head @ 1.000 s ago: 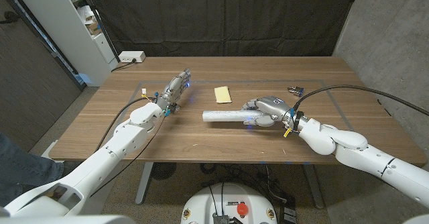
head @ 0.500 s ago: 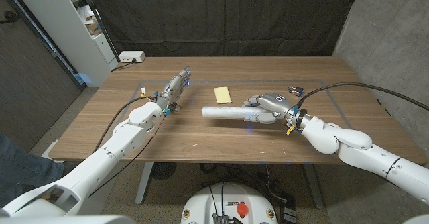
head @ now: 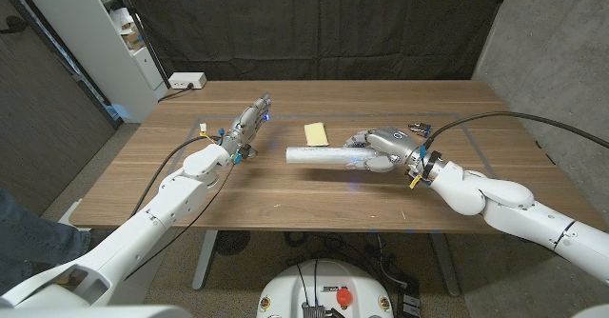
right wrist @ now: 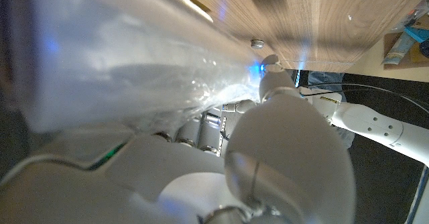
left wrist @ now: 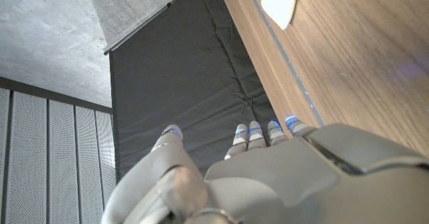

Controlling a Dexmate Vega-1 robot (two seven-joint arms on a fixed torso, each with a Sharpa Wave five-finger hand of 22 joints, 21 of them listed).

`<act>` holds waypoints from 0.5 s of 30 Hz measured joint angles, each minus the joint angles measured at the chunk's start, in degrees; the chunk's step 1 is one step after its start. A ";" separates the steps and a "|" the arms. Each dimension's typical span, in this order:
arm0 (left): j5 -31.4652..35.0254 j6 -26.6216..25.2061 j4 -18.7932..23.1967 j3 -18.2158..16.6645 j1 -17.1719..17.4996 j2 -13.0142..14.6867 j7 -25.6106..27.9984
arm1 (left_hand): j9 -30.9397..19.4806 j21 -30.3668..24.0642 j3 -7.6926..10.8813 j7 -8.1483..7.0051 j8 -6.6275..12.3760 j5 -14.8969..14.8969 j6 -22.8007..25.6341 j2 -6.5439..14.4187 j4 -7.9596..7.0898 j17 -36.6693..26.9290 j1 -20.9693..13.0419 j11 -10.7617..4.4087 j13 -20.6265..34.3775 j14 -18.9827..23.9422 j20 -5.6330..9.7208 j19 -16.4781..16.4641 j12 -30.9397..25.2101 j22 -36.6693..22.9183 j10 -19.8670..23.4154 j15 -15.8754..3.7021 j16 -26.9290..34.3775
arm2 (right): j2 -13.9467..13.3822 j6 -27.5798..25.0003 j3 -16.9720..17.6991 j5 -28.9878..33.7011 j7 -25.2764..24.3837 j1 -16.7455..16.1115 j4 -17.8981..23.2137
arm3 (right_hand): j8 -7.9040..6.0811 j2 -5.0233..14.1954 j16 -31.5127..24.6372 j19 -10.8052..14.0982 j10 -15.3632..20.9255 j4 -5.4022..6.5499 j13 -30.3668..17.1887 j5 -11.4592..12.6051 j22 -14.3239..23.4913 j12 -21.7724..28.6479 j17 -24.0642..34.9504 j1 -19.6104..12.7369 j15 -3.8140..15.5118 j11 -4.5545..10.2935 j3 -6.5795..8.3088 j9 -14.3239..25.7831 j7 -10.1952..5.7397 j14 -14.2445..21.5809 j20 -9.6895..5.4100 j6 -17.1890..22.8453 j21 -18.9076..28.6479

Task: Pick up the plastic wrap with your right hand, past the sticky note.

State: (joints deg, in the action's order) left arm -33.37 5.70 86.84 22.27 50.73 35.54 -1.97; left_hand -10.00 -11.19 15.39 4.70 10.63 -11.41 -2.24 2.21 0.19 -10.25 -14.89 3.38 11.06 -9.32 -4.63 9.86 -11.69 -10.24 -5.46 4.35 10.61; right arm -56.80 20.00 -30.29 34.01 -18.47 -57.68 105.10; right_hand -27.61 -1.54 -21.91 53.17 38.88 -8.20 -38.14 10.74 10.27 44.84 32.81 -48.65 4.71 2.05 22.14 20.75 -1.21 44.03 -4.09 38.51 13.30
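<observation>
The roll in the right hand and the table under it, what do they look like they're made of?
The roll, held by the right hand, looks like clear plastic film wound into a tube: whitish in the head view, glossy and translucent with wrinkles up close. The table looks like wood or wood veneer, brown with straight grain and a matte finish.

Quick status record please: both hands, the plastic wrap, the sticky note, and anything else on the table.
right hand: grips one end of the plastic wrap roll
plastic wrap: white roll, held roughly level, its shadow on the wood below suggests it is off the table
sticky note: yellow, lying on the table just beyond the roll
left hand: holds nothing, fingers extended toward the far edge
small dark item: on the table past the right hand, too small to identify
table: wooden
</observation>
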 measured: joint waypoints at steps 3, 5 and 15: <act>0.00 0.00 0.17 0.00 0.03 0.05 0.00 | 0.00 0.00 0.00 0.00 0.00 0.00 0.00 0.00 0.00 0.00 0.00 0.00 0.00 0.00 0.00 0.00 0.00 0.00 0.00 0.00 0.00 | 0.00 -0.03 0.00 -0.31 0.27 0.00 0.00 | 0.00 0.00 0.00 0.00 0.00 0.05 0.17 -0.15 0.00 0.00 0.26 0.00 0.00 0.00 -0.05 0.00 0.20 0.00 0.00 0.20 0.00; 0.14 -0.16 0.30 0.00 0.03 0.07 0.19 | 0.00 0.00 0.00 0.00 0.00 0.00 0.00 0.00 0.00 0.00 0.00 0.00 0.00 0.00 0.00 0.00 0.00 0.00 0.00 0.00 0.00 | 0.00 -0.08 0.00 -0.60 0.58 0.00 0.00 | 0.00 0.00 0.00 0.00 0.00 0.23 0.30 -0.20 0.00 1.12 0.27 0.00 0.00 0.00 -0.24 0.00 0.31 0.00 0.00 0.31 0.00; 0.29 -0.36 0.68 0.00 0.00 0.10 0.30 | 0.00 0.00 0.00 0.00 0.00 0.00 0.00 0.00 -0.01 0.00 0.00 0.00 0.00 0.00 0.00 0.00 0.00 0.00 0.00 0.00 0.00 | -1.74 -0.52 1.70 -1.38 1.08 -0.62 2.58 | 0.00 0.37 0.39 0.00 0.00 0.22 0.45 -0.33 0.00 1.34 0.53 0.37 0.31 0.00 -0.26 0.00 0.40 0.32 0.00 0.39 0.00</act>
State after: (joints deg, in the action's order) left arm -33.07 5.34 87.52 22.28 50.73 35.64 -1.67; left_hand -10.00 -11.20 15.39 4.70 10.63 -11.41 -2.24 2.21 0.18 -10.25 -14.89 3.38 11.06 -9.32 -4.63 9.86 -11.69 -10.24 -5.46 4.35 10.61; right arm -58.54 19.48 -28.58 32.63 -17.39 -58.30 107.68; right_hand -27.61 -1.17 -21.51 53.17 38.88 -7.97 -37.69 10.41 10.26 46.18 33.34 -48.28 5.03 2.05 21.88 20.75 -0.81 44.34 -4.09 38.90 13.30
